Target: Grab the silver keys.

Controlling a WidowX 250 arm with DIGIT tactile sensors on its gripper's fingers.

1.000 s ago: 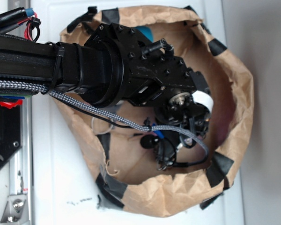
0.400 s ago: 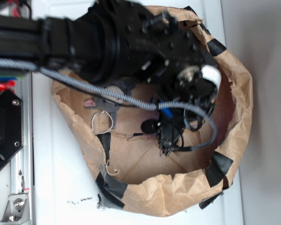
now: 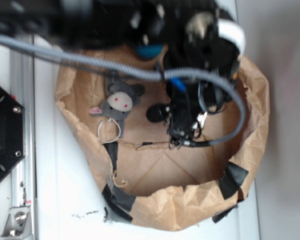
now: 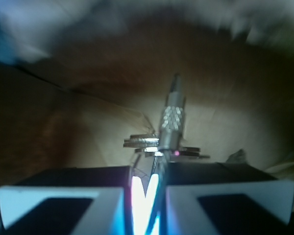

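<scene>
Currently: silver keys pinched between nearly closed jaws of gripper, held above the floor of brown paper bag; grey plush animal lying inside bag, left of gripper

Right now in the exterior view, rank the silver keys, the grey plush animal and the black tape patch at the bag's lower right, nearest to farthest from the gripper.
1. silver keys: held at the gripper.
2. black tape patch: on the bag rim, lower right.
3. grey plush animal: far left inside the bag.
</scene>
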